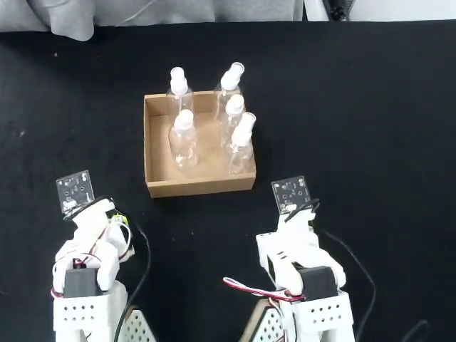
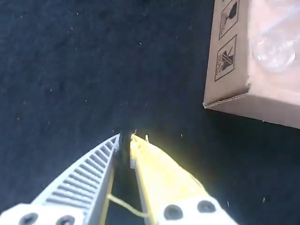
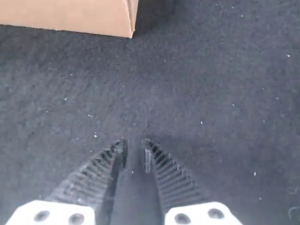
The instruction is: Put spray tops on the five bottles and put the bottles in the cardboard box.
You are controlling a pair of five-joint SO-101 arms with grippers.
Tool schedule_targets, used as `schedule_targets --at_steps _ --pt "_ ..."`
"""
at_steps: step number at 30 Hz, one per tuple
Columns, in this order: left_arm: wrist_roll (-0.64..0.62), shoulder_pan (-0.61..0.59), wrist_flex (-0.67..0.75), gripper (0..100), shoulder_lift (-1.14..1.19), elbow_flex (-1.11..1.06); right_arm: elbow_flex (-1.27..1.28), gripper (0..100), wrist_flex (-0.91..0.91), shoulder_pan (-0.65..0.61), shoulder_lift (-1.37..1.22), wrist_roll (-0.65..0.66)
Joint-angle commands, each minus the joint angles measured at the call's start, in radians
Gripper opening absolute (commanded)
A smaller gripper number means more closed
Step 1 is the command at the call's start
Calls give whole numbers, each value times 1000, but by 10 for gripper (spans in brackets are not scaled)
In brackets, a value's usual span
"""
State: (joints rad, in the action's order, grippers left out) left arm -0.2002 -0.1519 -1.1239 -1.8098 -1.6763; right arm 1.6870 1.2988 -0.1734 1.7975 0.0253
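Note:
The cardboard box (image 1: 158,153) sits mid-table. Three clear bottles with white spray tops stand in it: one near its middle (image 1: 184,139) and two by its right wall (image 1: 231,117) (image 1: 242,146). Two more capped bottles (image 1: 178,89) (image 1: 231,80) rise at the back wall; I cannot tell whether they are inside or behind it. My left gripper (image 2: 124,138) is shut and holds nothing, low over black cloth short of the box's near left corner (image 2: 225,89). My right gripper (image 3: 134,146) is shut, with only a thin slit between the jaws, near the box's front right corner (image 3: 70,18).
Both arms are folded back at the front edge, the left arm (image 1: 89,242) and the right arm (image 1: 296,242) on white bases. Black cloth (image 1: 356,128) covers the table. A grey cloth bundle (image 1: 71,14) lies beyond the far edge. Cables trail by the bases.

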Motion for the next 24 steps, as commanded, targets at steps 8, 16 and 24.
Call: schedule_targets --at_steps 8,16,24 --pt "11 2 -92 30 -12 -24 -5 12 8 23 97 8" --pt "3 5 -146 30 -14 -24 -5 12 8 23 97 8" --pt "3 4 -146 30 -14 -24 -5 12 8 23 97 8"
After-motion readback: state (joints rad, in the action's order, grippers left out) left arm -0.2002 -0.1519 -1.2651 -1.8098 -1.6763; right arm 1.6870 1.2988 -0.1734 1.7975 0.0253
